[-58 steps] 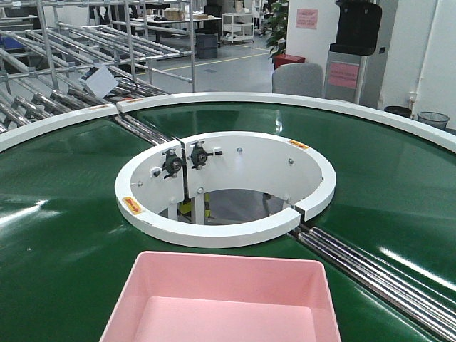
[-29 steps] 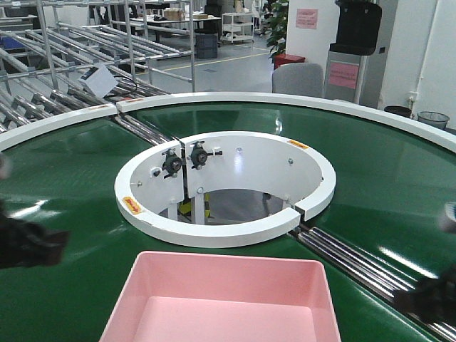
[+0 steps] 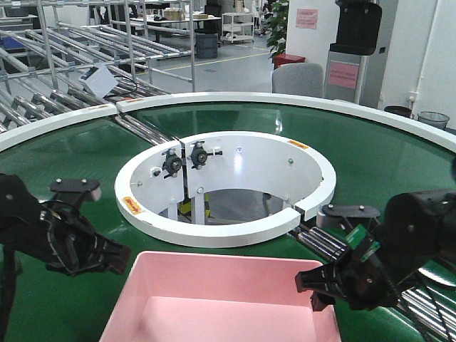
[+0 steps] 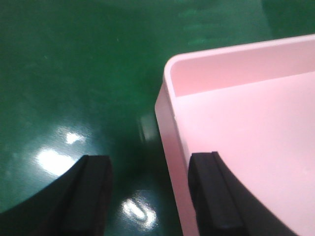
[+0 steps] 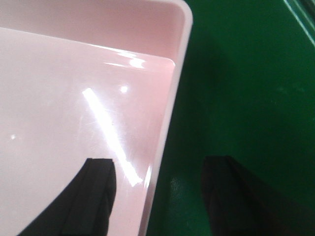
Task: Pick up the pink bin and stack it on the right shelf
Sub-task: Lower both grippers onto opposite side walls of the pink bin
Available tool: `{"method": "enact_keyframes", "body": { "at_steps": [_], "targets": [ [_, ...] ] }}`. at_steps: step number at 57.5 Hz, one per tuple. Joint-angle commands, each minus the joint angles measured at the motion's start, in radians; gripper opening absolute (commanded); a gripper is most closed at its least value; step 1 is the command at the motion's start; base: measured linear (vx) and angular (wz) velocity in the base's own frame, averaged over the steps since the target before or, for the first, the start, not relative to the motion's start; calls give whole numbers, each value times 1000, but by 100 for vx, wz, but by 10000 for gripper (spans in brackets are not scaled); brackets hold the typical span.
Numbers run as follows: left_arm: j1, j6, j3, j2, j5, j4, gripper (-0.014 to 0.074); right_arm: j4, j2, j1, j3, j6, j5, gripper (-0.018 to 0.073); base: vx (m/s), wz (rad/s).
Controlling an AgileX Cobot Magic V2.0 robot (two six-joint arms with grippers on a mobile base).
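The shallow pale-pink plastic tub [image 3: 221,303], smooth-walled with rounded corners, sits on the glossy green conveyor belt [image 3: 64,164], just in front of the white ring [image 3: 228,234]. The left claw [image 4: 147,167] is spread just outside the tub's left rim, both matte black fingers over the belt. The right claw [image 5: 158,167] is spread astride the right rim.

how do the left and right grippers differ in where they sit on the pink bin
The left gripper is just outside the left wall of the pink bin; the right gripper straddles its right wall. The left gripper's fingers are over the green conveyor belt to the bin's left, the right gripper's outer finger to its right. Both are open, near the far corners.
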Motion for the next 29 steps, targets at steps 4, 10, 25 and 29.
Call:
{"method": "enact_keyframes", "body": {
  "at_steps": [4, 10, 25, 29],
  "targets": [
    [-14, -12, -38, 0, -15, -25, 470, -23, 13, 8, -36, 72, -26, 438, 0, 0],
    [-18, -14, -38, 20, -2, -26, 470, -23, 58, 8, -36, 122, 7, 438, 0, 0],
    [-39, -13, -38, 30, 56, -48, 470, 2, 89, 8, -36, 123, -28, 438, 0, 0],
    [-44, -13, -39, 27, 89, -70, 470, 7, 88, 8, -36, 123, -27, 438, 0, 0]
  ]
}}
